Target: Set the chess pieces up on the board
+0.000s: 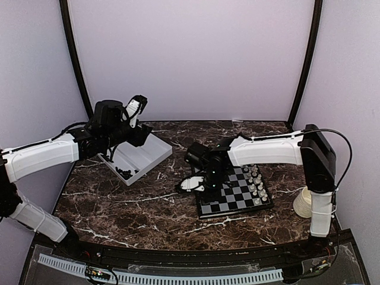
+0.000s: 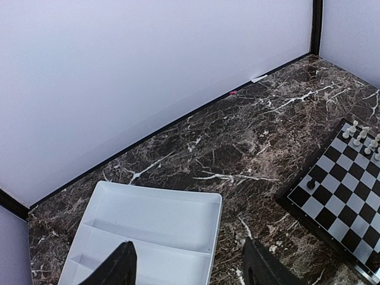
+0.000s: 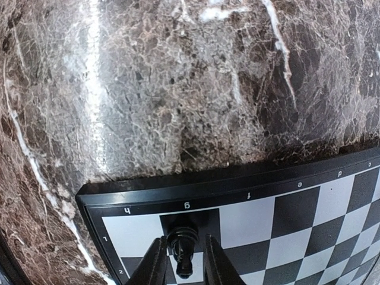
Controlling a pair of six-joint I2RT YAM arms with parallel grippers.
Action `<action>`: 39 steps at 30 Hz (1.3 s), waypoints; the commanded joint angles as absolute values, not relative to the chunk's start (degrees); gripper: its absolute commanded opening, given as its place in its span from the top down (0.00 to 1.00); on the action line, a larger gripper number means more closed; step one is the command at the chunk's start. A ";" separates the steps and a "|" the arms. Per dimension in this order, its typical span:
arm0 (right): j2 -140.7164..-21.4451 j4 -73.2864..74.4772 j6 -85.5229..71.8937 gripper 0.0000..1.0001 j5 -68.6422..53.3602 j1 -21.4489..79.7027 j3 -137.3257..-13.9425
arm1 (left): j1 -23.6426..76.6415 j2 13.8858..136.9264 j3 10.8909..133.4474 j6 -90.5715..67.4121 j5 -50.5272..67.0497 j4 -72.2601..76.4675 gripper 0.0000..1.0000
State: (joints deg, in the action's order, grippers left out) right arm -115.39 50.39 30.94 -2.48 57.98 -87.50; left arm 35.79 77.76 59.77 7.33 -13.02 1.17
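Observation:
The board [image 1: 237,193] lies right of centre. One black chess piece [image 3: 183,244] stands on square g1 near the board's corner [image 3: 107,208]; it also shows in the left wrist view [image 2: 310,183]. My right gripper [image 3: 184,238] hangs over that corner [image 1: 205,183], its fingers [image 3: 155,261] straddling the piece with a small gap on each side. Several more black pieces [image 1: 126,173] lie in the near compartment of the white tray [image 1: 148,151]. My left gripper [image 2: 189,243] is open and empty above the tray [image 2: 154,219], shown from above [image 1: 141,136].
White chessmen [image 1: 256,181] stand in two rows along the board's right side and show in the left wrist view [image 2: 362,135]. A white ribbed cup-like object [image 1: 304,202] sits by the right arm. Dark marble table [image 1: 136,208]; walls close behind and at the sides.

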 commanded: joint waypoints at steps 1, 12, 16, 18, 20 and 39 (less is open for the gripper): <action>-116.04 49.75 30.44 0.76 -1.89 58.45 -88.94 | 35.84 75.82 59.18 7.91 -12.74 1.48 0.36; -107.84 53.56 29.44 0.62 -7.34 56.61 -92.86 | 35.78 79.69 62.76 4.77 -21.43 -4.70 0.27; -101.18 51.75 28.79 0.61 -12.51 51.48 -88.44 | 31.67 84.30 69.89 -0.28 -17.36 -20.02 0.32; -98.25 50.29 28.82 0.61 -13.50 48.90 -85.45 | 28.50 85.68 71.08 -3.01 -12.83 -26.32 0.34; -95.86 49.01 28.76 0.62 -14.17 46.74 -82.85 | 25.62 86.67 71.25 -4.58 -10.26 -31.18 0.36; -92.22 44.83 27.77 0.64 -18.12 38.69 -76.31 | 11.43 112.00 92.78 -11.92 -17.17 -48.80 0.56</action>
State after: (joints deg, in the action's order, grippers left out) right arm -92.99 46.24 28.10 -17.12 39.16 -76.34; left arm 12.64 109.03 86.98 -11.84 -11.70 -44.12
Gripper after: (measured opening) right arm 0.359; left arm 0.445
